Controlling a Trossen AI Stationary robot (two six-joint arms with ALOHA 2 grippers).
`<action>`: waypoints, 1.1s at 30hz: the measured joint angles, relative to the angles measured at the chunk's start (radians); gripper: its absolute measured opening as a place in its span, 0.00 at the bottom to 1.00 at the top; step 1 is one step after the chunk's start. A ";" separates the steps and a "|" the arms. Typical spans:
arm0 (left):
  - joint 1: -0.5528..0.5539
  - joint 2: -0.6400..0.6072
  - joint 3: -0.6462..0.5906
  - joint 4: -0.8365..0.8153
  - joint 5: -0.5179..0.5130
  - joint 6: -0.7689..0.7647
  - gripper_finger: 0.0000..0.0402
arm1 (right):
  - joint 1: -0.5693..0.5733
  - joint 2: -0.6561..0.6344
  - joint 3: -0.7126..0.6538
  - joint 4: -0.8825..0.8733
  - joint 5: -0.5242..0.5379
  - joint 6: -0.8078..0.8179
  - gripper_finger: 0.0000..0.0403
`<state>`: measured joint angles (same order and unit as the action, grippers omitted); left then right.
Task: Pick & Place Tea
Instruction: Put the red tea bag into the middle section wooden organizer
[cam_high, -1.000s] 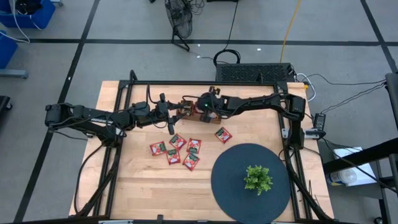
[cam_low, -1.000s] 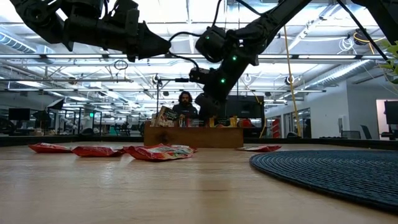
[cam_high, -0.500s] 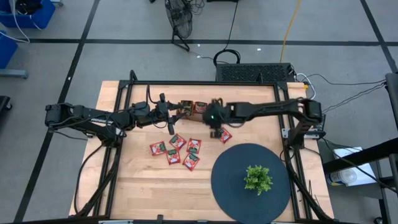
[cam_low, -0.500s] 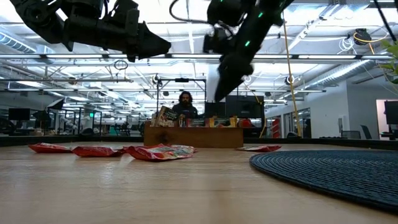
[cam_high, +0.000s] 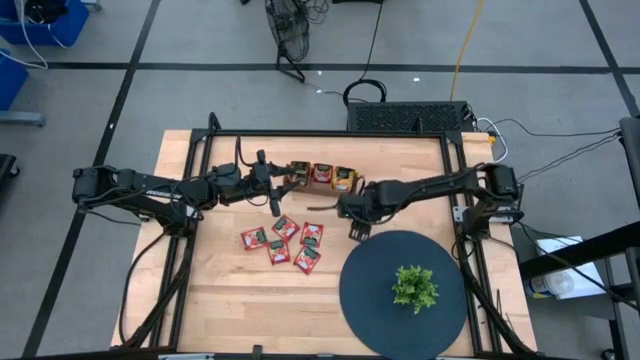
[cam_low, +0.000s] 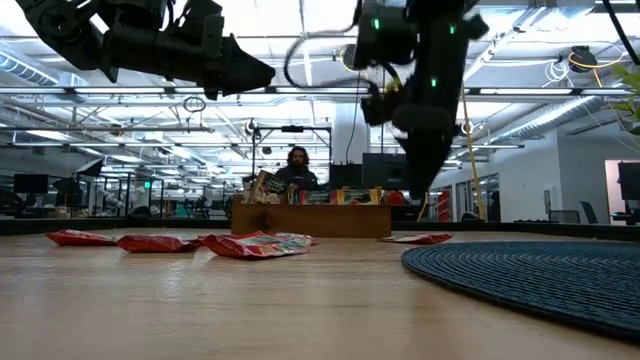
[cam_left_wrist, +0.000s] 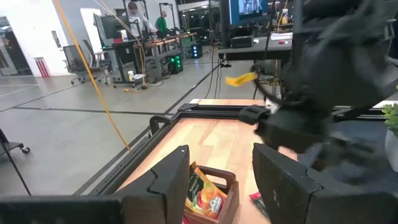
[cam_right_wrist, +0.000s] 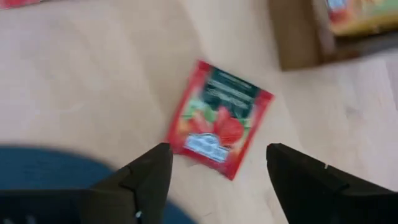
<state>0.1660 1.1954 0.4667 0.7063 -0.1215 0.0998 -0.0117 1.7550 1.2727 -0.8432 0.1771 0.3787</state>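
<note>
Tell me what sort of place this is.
Probably a robotics lab in an open industrial office: a black-framed wooden table on grey marked floor, bright ceiling lights over desks and monitors, and rolling chairs.

A: What lies past the left hand (cam_left_wrist: 221, 180)?
B: Its two dark fingers (cam_left_wrist: 171, 177) stand apart over the table (cam_left_wrist: 214, 140); a wooden tray (cam_left_wrist: 217, 183) with an orange sachet (cam_left_wrist: 208, 198) sits between, the other arm (cam_left_wrist: 323, 81) blurred beyond.
</note>
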 joint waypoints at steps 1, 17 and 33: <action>0.000 0.000 0.000 0.000 0.000 0.000 0.44 | -0.016 0.000 -0.020 0.019 -0.017 0.022 0.61; 0.000 0.000 0.000 0.000 0.000 0.000 0.40 | -0.113 -0.005 -0.396 0.537 -0.210 0.207 0.60; 0.000 0.000 0.000 0.000 0.000 0.000 0.44 | -0.112 -0.005 -0.468 0.514 -0.145 0.063 0.22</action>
<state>0.1659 1.1956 0.4667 0.7067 -0.1215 0.0999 -0.1234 1.7500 0.8047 -0.3295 0.0318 0.4419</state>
